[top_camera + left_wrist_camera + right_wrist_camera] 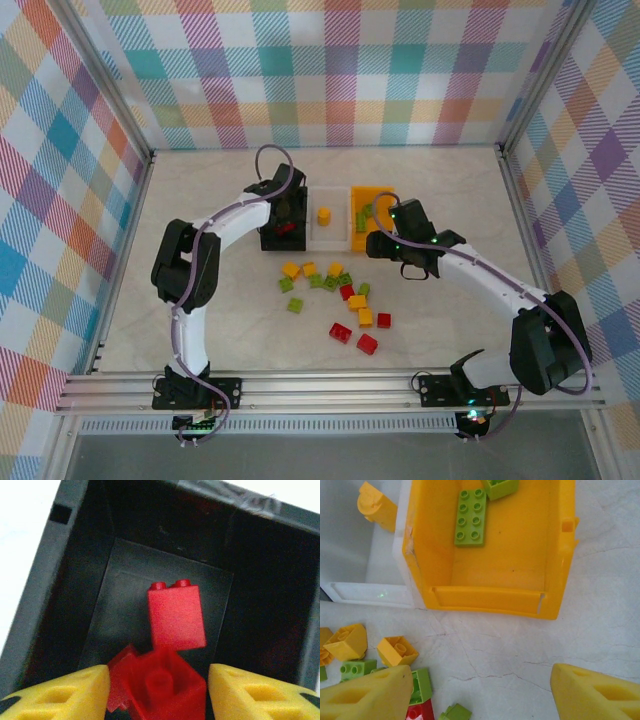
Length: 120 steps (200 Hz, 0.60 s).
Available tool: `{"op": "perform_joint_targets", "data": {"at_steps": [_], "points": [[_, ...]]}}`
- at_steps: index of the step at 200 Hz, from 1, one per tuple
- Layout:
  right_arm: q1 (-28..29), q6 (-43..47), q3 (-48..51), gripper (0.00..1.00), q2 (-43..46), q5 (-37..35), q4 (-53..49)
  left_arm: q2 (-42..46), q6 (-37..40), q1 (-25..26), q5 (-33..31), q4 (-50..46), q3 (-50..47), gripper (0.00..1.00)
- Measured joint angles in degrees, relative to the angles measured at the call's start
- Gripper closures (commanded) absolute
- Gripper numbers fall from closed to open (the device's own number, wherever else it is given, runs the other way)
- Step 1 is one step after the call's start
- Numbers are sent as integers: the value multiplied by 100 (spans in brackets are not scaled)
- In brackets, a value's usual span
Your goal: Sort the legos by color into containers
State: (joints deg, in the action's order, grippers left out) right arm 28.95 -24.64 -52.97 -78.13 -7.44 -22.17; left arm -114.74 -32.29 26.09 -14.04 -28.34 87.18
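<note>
Okay, right gripper [481, 672] gapes empty just by yellow bin; left gripper [157, 670] straddles red lego [160, 695], grip unclear; it's light, stiff, slick; I'd pinch flat sides.

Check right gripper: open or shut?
Open. On the right gripper, the yellow fingers stand wide apart above the table near the orange-yellow bin, gripping nothing.
</note>
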Motion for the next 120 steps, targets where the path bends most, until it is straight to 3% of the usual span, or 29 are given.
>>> {"op": "perform_joint_targets", "data": {"at_steps": [55,100,120], "points": [[0,-31,173,26,236,166,-149,372,-9,79,208,44,-116,23],[52,-155,629,28,372,431,-361,1912,-111,562,693,415,-1071,16],[420,-146,732,28,372,564,-584,2653,-149,839,901,605,-1722,9]]}}
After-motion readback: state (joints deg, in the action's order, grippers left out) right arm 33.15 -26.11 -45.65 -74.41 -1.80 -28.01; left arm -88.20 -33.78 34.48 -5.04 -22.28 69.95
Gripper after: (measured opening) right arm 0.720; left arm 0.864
